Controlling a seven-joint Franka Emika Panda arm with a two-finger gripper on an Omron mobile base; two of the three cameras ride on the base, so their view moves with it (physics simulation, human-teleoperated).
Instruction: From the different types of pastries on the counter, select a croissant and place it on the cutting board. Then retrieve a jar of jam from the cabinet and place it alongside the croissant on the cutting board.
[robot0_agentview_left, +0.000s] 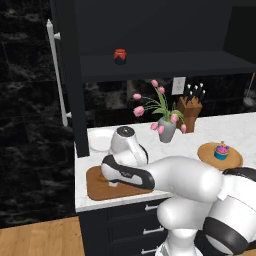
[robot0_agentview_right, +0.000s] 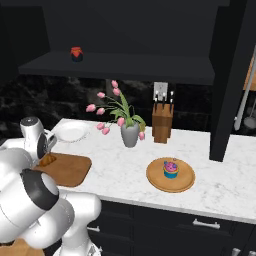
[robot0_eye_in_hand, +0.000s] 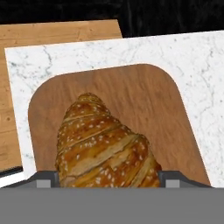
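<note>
The golden-brown croissant sits between my gripper's two fingertips, which press against its sides, so the gripper is shut on it. It is low over the brown cutting board; whether it touches the wood I cannot tell. From the base, the croissant peeks out under the hand at the left end of the cutting board on the white counter. The red jar of jam stands on the shelf of the dark cabinet, up above the counter. A pink-frosted cupcake is at the right.
The cupcake rests on a round tan wooden plate. A white plate lies behind the board. A vase of pink tulips and a knife block stand at the back. The cabinet door with its white bar handle is swung open at the left.
</note>
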